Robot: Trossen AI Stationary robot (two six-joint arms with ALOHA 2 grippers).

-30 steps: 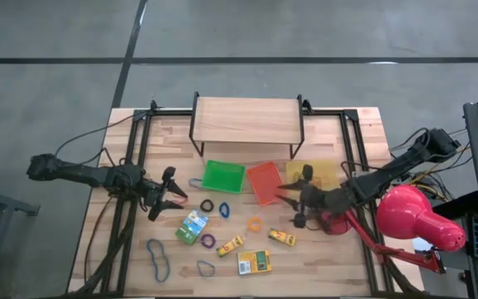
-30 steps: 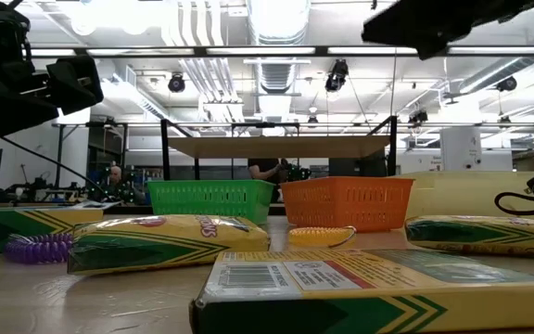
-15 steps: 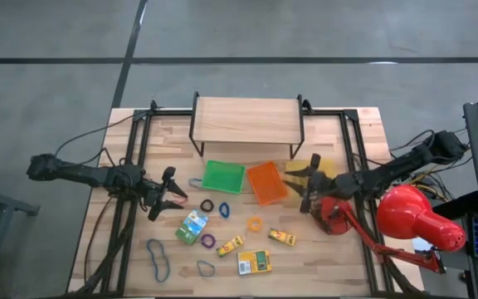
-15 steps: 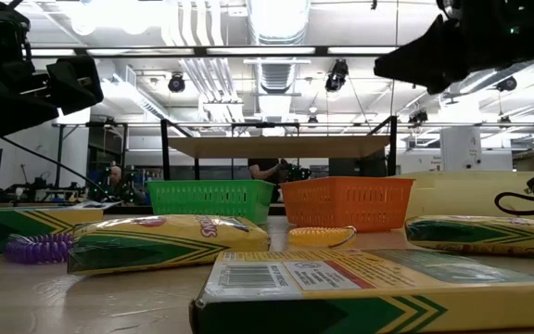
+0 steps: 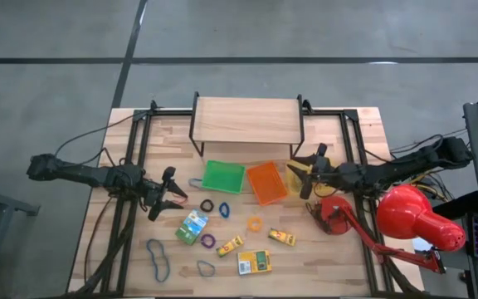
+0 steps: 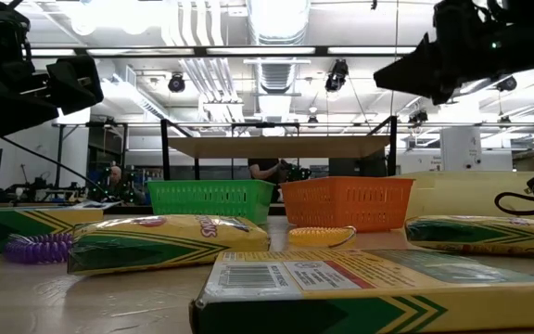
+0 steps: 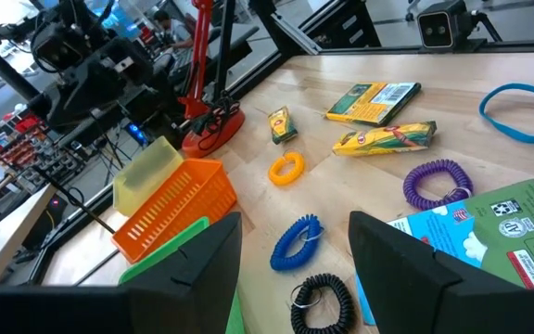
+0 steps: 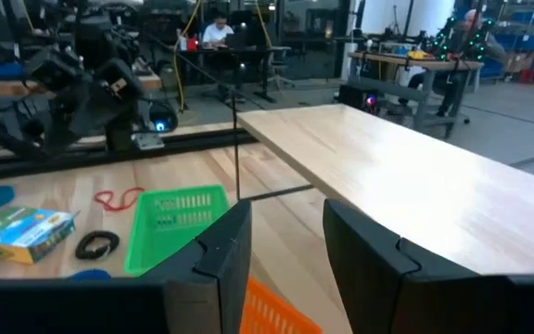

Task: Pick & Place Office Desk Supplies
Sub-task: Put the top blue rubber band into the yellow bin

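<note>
Supplies are lying mostly unsorted across the front half of the table [image 5: 98, 249]. Going left to right in the high view: left gripper [image 5: 175, 199] is hovering at the table's left, fingers partly open, grasping nothing. Just beside it a black band [image 5: 207, 205] and a dark blue band [image 5: 224, 210] are sitting loose. Nearer the front edge, two blue loops [image 5: 158, 257] are lying by the blue-green box [image 5: 192, 226], with a purple coil [image 5: 208, 241] touching that box's corner. Further along are resting a yellow crayon box [image 5: 230, 245], a flat yellow-green box [image 5: 254, 262], an orange band [image 5: 255, 223] and a small yellow box [image 5: 282, 237].

Green tray [image 5: 223, 176] is showing no contents from above; orange tray [image 5: 265, 182] likewise. Yellow tray [image 5: 295, 174] is being partly covered by the right gripper [image 5: 308, 174], which is hanging over it with fingers parted and nothing visible between them.

Judgement: the task is barely begun or early on. Nearly every band and box is waiting on bare wood, with sorting into trays left to do.
</note>
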